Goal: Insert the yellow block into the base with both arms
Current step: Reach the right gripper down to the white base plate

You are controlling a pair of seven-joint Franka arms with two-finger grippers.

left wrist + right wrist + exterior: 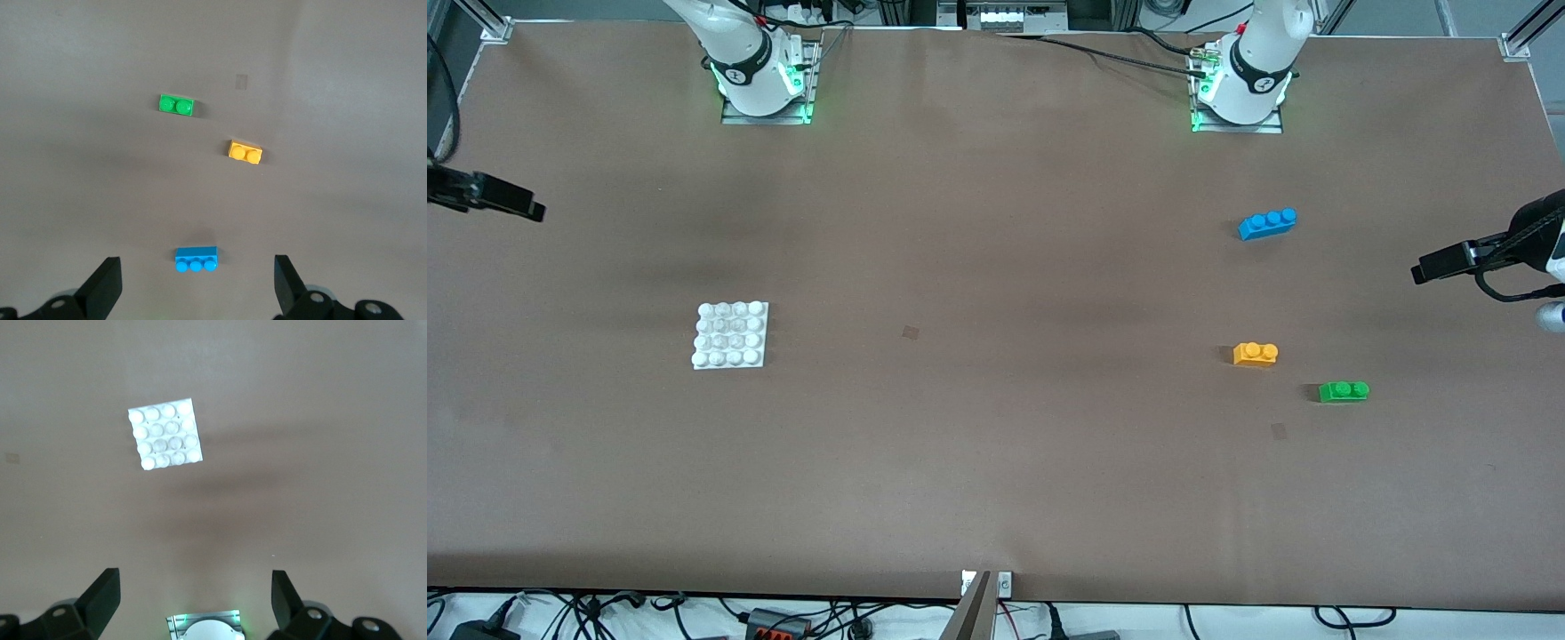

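Observation:
The yellow block point(1256, 354) point(245, 153) lies on the brown table toward the left arm's end, studs up. The white studded base point(730, 335) point(165, 435) lies flat toward the right arm's end. My left gripper point(1420, 270) point(197, 289) hangs high over the left arm's end of the table. It is open, holds nothing and is well apart from the block. My right gripper point(532, 211) point(195, 599) hangs over the table's edge at the right arm's end, open and holding nothing, apart from the base.
A blue three-stud brick point(1267, 223) point(197, 259) lies farther from the front camera than the yellow block. A green two-stud brick point(1344, 391) point(176, 105) lies slightly nearer, beside the block. The arm bases point(765, 84) point(1238, 89) stand along the table's back edge.

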